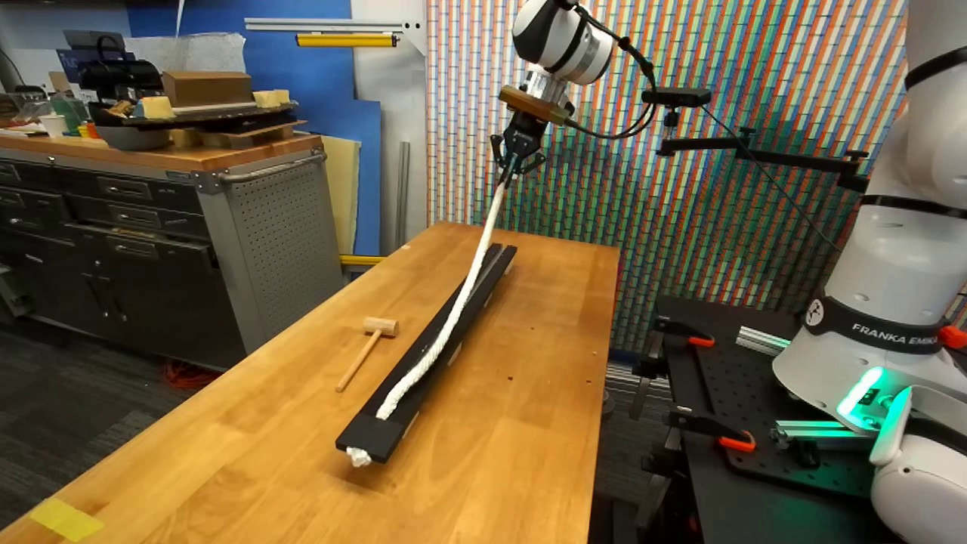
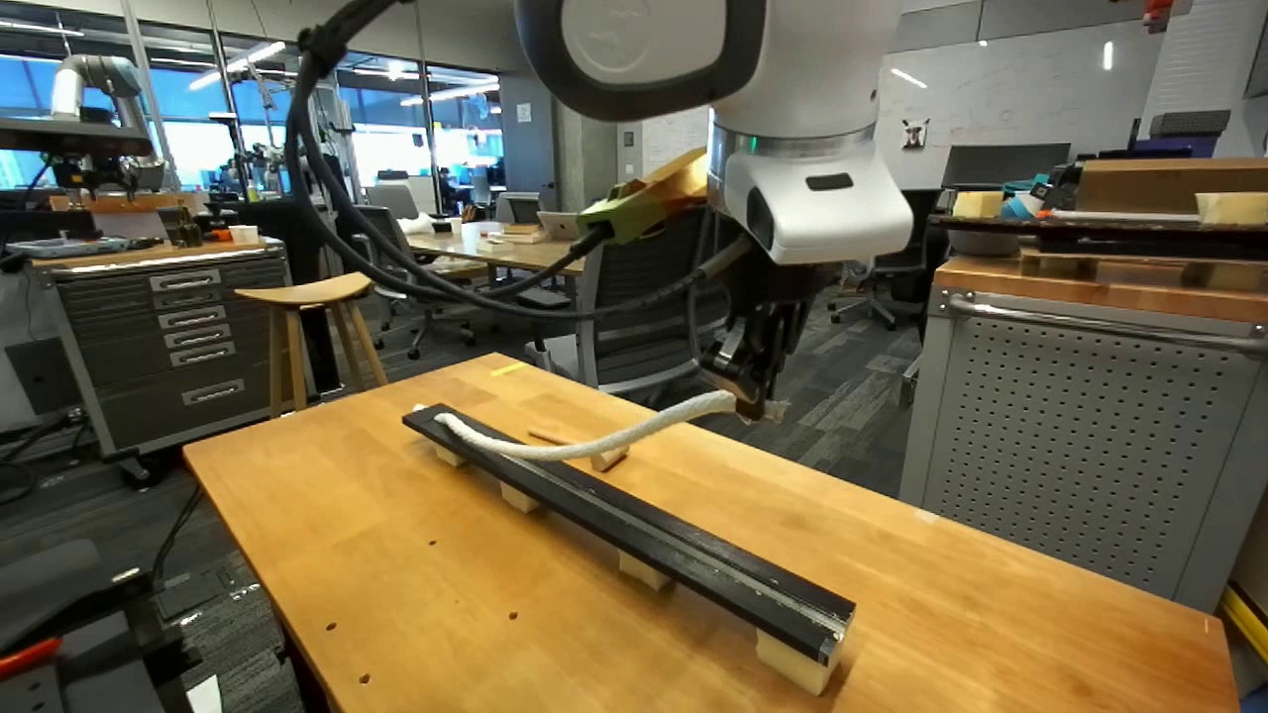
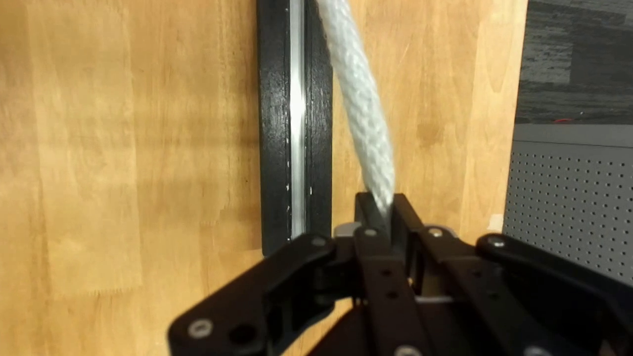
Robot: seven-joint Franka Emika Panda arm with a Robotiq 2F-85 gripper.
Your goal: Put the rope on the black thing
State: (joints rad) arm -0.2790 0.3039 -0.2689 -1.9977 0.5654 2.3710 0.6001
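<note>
The pincer (image 3: 384,206) grips the rope (image 1: 452,318) near its raised end, probably to lay it lengthwise on the grooved black bar (image 2: 634,536) below and beside the pincer; farthest from the pincer, the rope seems threaded through the bar's end, presumably as an anchor.
</note>
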